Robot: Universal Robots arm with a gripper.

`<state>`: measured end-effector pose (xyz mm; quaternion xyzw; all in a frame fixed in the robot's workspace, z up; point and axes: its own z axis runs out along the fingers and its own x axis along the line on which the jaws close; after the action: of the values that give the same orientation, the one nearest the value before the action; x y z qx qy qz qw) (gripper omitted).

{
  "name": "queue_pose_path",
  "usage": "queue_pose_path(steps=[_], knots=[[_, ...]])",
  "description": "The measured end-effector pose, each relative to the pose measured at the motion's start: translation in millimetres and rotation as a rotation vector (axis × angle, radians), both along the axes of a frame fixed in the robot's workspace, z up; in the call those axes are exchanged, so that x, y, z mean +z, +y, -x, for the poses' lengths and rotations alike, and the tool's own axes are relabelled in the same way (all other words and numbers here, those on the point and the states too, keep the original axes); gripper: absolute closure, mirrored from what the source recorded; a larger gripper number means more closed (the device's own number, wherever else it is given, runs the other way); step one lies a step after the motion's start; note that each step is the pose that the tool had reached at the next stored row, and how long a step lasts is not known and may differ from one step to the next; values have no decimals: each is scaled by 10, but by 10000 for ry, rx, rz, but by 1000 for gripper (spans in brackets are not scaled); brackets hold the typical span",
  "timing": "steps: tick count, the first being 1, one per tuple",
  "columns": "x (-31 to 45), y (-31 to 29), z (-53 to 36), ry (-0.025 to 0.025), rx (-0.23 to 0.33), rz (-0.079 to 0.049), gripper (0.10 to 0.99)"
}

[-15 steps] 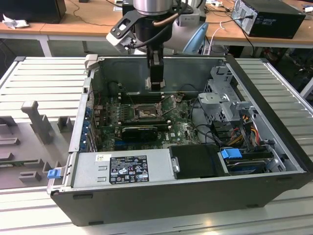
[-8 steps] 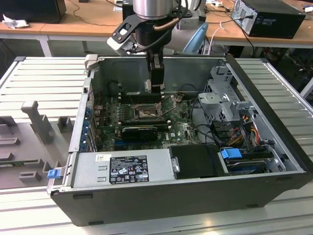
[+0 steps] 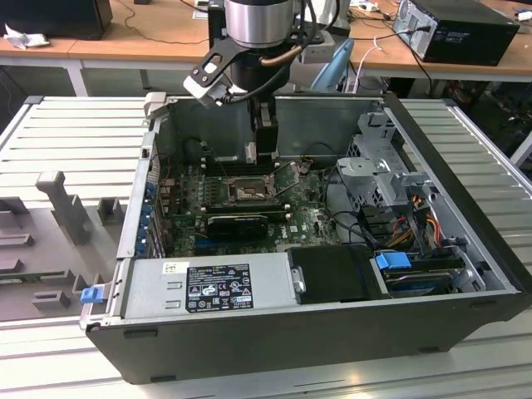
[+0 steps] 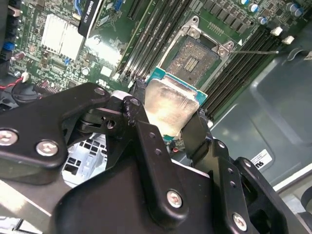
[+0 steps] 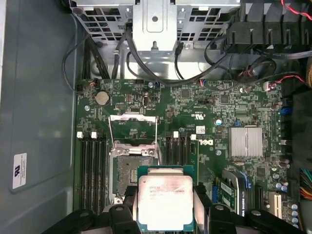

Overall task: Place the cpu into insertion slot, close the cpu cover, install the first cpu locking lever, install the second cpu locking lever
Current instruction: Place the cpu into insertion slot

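My gripper (image 5: 165,207) is shut on the cpu (image 5: 165,195), a small square chip with a pale metal face and a green rim, its fingers pinching two opposite edges. In both wrist views the cpu (image 4: 168,105) hangs above the green motherboard, just beside the insertion slot (image 4: 195,56) and partly overlapping it. The slot's contact field (image 5: 127,173) lies bare. The cpu cover (image 5: 131,117), a thin silver frame, stands flipped open beside the slot. A thin wire lever (image 4: 256,51) sticks out near it. In the exterior view the gripper (image 3: 259,150) reaches down into the open case over the slot (image 3: 247,193).
Black memory slots (image 5: 92,170) flank the socket on both sides. A silver heatsink (image 5: 246,141) sits on the board. A metal drive cage (image 5: 155,19) with black cables and the power supply (image 3: 208,287) crowd the case. The grey chassis wall (image 5: 34,97) borders the board.
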<state>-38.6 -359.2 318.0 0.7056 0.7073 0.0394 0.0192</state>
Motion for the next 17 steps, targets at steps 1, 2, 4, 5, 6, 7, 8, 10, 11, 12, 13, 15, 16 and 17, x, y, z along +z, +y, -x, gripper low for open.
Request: queue_pose_path(steps=[1, 2, 4, 5, 6, 7, 8, 10, 11, 12, 13, 15, 16, 17], knots=[[-8, 0, 4, 1, 1, 0, 545], [-12, 0, 4, 1, 1, 0, 545], [-19, 0, 6, 10, 2, 0, 545], [-24, 0, 7, 31, -1, 0, 545], [-31, 0, 7, 55, 0, -1, 545], [-36, 0, 7, 80, 0, 0, 545], [-45, 0, 7, 99, -1, -1, 545], [-60, 0, 7, 108, 0, 0, 545], [-73, 0, 13, 109, 0, 0, 545], [-87, 0, 21, 109, 1, 0, 545], [-102, 0, 27, 109, 1, 0, 545], [-152, 0, 39, 109, 0, 0, 545], [-172, 0, 43, 109, 0, 0, 545], [-196, 0, 51, 109, 1, -1, 545]])
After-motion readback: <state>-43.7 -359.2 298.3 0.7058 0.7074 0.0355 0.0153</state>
